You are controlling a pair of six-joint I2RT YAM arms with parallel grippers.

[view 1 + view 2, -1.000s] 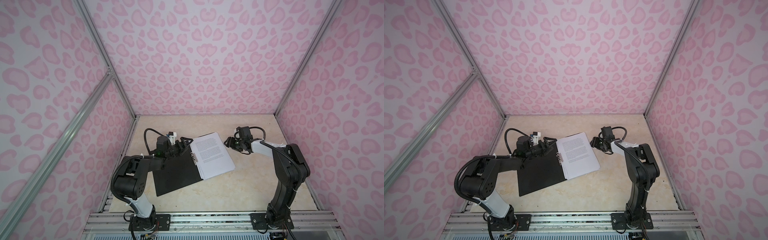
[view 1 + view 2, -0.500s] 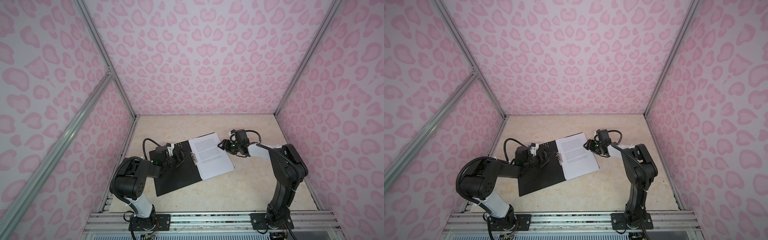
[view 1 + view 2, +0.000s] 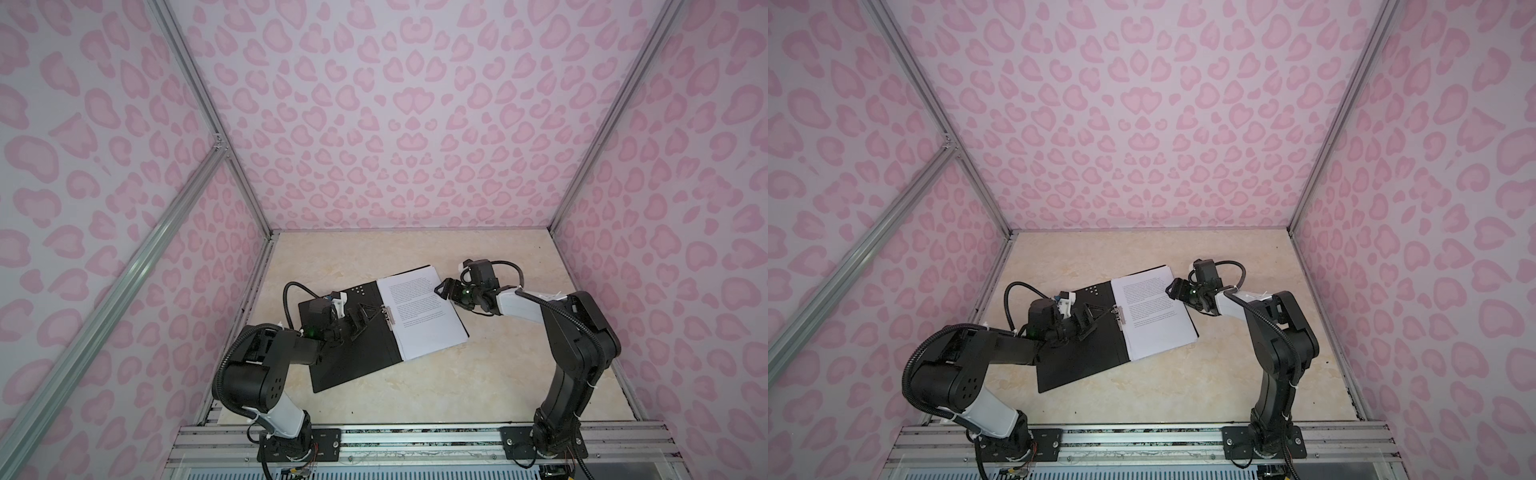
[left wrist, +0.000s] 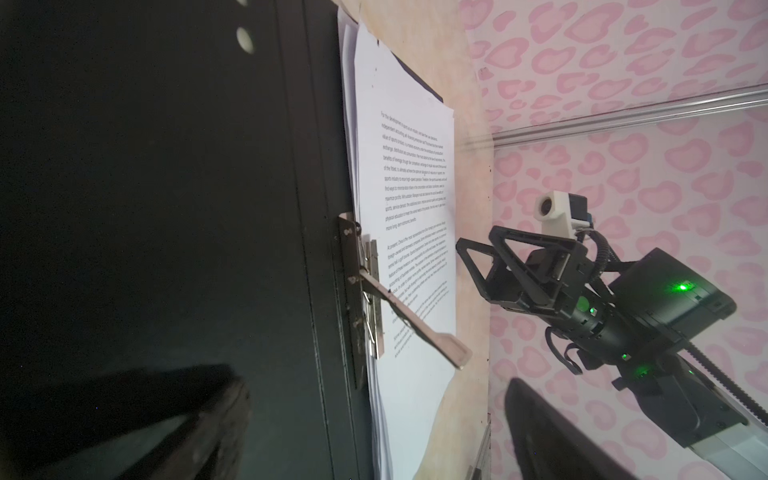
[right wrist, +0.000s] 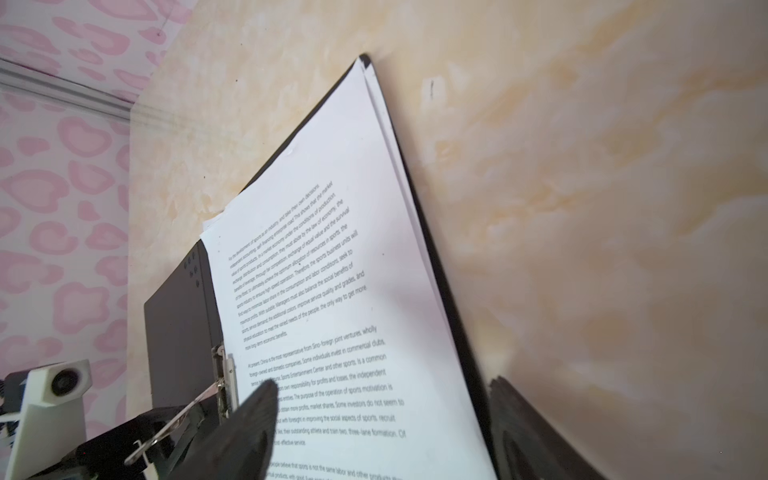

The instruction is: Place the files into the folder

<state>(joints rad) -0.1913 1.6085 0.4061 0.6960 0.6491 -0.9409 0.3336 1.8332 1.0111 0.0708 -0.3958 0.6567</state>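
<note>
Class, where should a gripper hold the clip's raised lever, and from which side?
Grip the lever at its free tip, which stands clear of the files; its hinge end hugs the folder. Come from the black cover's side, where the open left gripper is.

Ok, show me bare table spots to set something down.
Free: the strip between the folder and the front rail, and the strip along the back wall. Crowded: the middle, around the papers, left hand and right hand.
</note>
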